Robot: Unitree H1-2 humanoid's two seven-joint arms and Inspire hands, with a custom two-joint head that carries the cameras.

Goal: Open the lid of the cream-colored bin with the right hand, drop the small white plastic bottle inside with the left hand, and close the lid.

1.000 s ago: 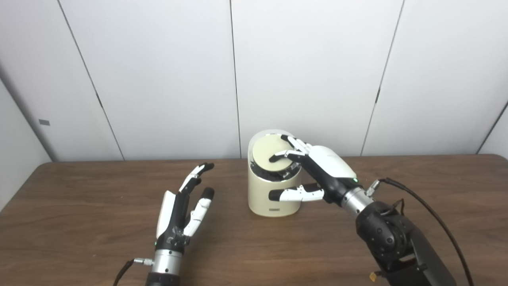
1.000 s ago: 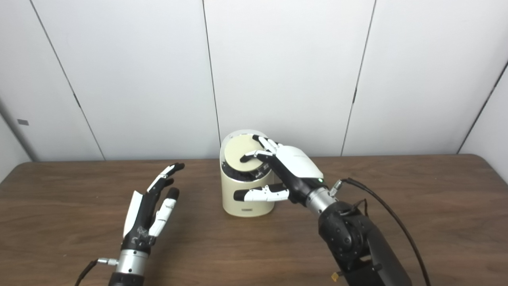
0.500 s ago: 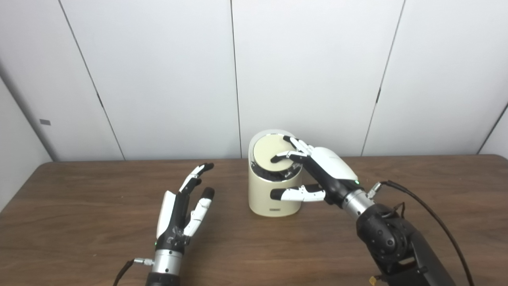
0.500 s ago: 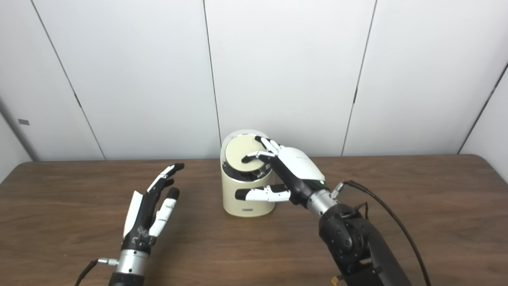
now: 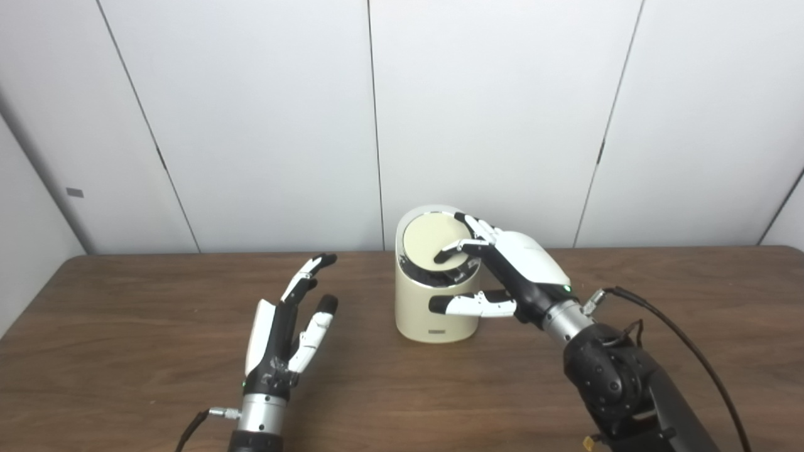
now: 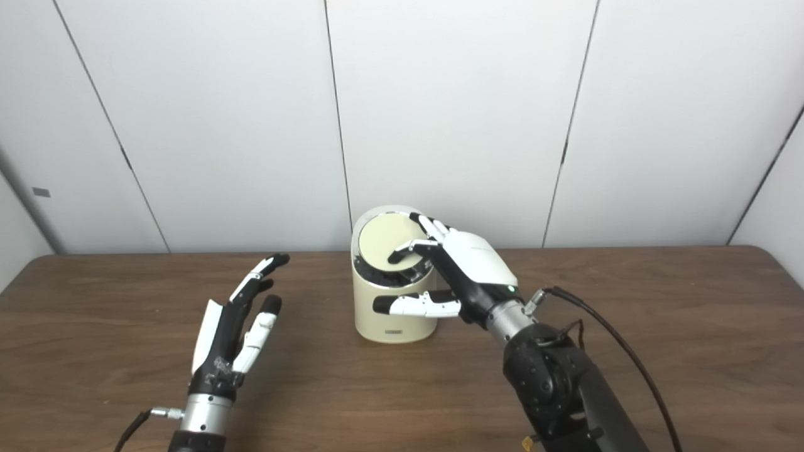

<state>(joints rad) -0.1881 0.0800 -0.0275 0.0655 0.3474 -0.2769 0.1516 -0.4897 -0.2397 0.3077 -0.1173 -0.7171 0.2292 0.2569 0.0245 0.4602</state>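
Note:
The cream-colored bin (image 5: 433, 315) stands upright at the middle of the table, near its back edge. Its round lid (image 5: 426, 242) is tilted, with a dark gap showing under the front rim. My right hand (image 5: 524, 265) is open; its fingers (image 5: 465, 242) rest on the lid's right part and its thumb (image 5: 471, 306) reaches across the front of the bin's wall. Left of the bin, my left hand (image 5: 286, 333) is held above the table, open and empty, fingers pointing up and away. No small white bottle shows in either view.
The brown wooden table (image 5: 125, 326) runs the full width, with its back edge against a white panelled wall (image 5: 251, 125). A black cable (image 5: 681, 323) loops out from my right wrist over the table's right side.
The camera has shifted slightly. My right hand's fingers have slid a little to the right on the lid, and the lid sits a bit flatter. The left hand holds its pose.

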